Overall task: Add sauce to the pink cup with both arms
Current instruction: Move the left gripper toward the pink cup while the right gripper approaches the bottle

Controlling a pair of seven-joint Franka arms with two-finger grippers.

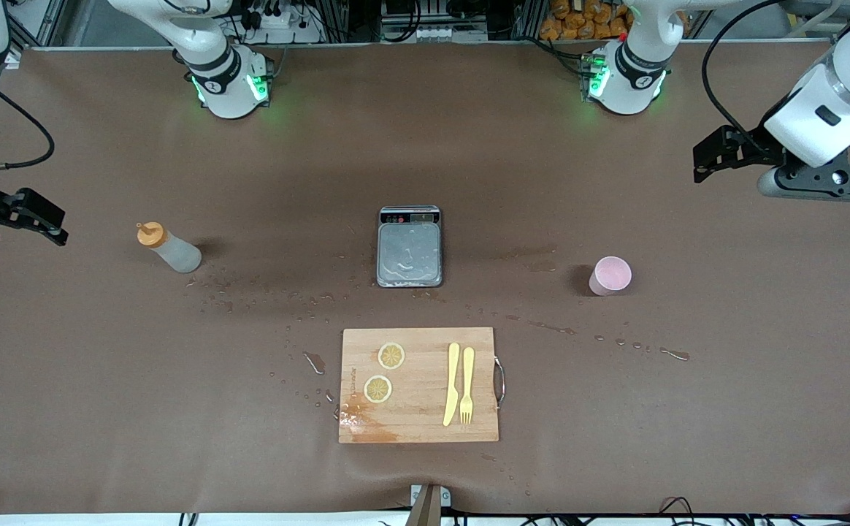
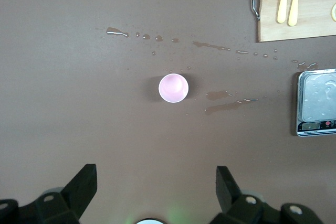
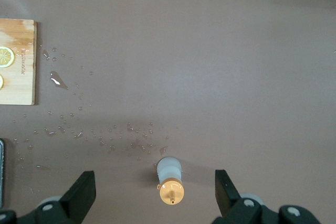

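1. Two hands are hanging over the ends of the worktop (image 1: 104, 438) in the front view, both spread open and gripping nothing: the right hand (image 1: 20, 219) is hovering over the right arm's end, the left hand (image 1: 717, 150) over the left arm's end. The sauce (image 1: 168, 248) is standing near the right hand, a little toward the grey scale (image 1: 410, 247); the pink cup (image 1: 610, 275) is sitting below the left hand and toward the scale. A cutting board (image 1: 418, 416) with lemon slices (image 1: 391, 356), a knife (image 1: 453, 383) and a fork (image 1: 467, 385) is lying well apart from both hands.

2. Seen from the left wrist, the pink cup (image 2: 174, 88) is standing upright ahead of the open fingers (image 2: 84, 182), and its inside is looking empty. It is probably light, thin and easy to tip, so its wall just under the rim seems the place to grip.

3. Seen from the right wrist, the sauce (image 3: 170, 179) is standing between the open fingers (image 3: 227, 184) but lower, its orange cap facing the camera. Its body is likely soft and slick from nearby droplets (image 3: 79, 129); a mid-body hold seems safest. Its contents are not discernible.
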